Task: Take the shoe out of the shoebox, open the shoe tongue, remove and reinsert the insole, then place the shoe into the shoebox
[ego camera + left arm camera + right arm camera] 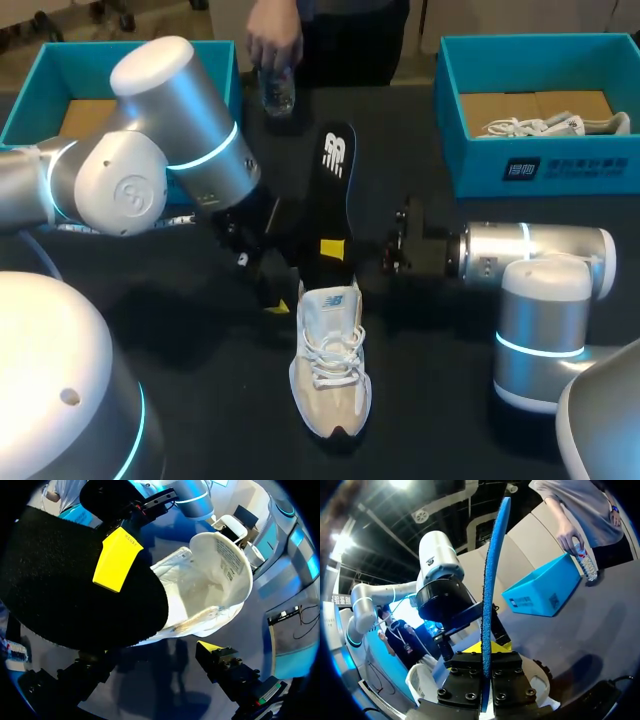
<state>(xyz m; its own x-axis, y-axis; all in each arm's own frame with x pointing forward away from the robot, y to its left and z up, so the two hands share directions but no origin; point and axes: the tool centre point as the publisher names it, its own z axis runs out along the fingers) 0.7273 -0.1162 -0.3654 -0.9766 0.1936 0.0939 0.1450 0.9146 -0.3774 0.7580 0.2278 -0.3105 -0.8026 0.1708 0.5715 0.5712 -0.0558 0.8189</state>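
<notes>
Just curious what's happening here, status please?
Left gripper open beside shoe. Right gripper shut on insole, upright at heel. Hand holding bottle, far edge.

Lying flat and black as a table [180,340] across the head view, running dark and matte towards its far edge, taking soft shadows near the middle, catching a pale, even sheen of light on the bare stretches seen in both wrist views.

shoe [330,390] heel hidden behind insole [337,190], left shoebox [60,58] partly behind left arm [160,130]
</notes>
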